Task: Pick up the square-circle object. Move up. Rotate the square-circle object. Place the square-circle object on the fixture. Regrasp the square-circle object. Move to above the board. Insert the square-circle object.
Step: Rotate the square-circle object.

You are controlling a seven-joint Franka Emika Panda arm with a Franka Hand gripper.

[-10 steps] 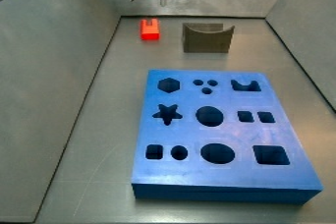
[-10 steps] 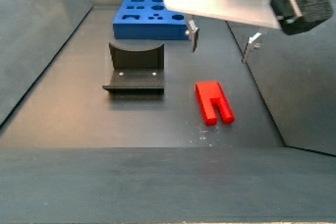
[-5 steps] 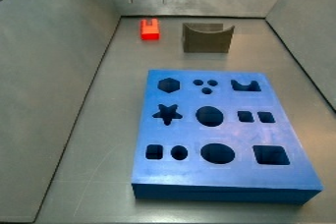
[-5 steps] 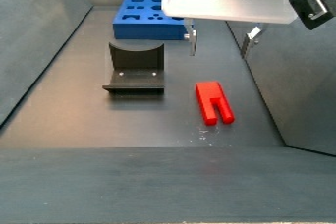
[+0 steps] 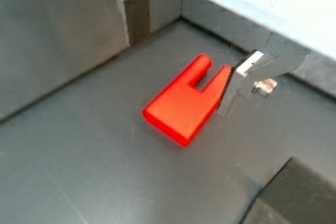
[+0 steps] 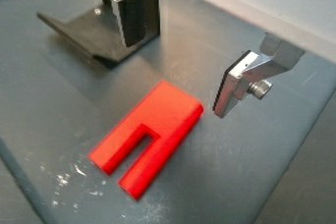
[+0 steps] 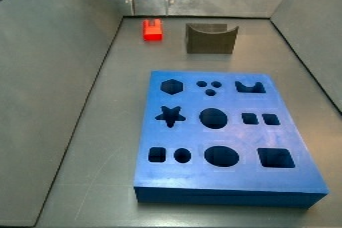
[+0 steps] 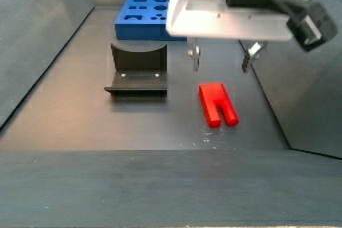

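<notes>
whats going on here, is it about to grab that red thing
Looks that way. The Franka arm's gripper hangs open above the square-circle object, which lies flat on the floor, not yet touched. In both wrist views the red piece sits below the gap between the two fingers. The fixture stands beside it with nothing on it, and the board lies further off with its holes unfilled. So the pick-up has not happened yet; a descent and close seems the likely next move.

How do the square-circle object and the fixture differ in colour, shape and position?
The square-circle object is bright red; the fixture is dark olive-brown. The object is an oblong with two prongs; the fixture is a base plate with upright walls and a curved top edge. The object lies under the open gripper; the fixture stands beside it. Both rest on the floor, untouched.
</notes>
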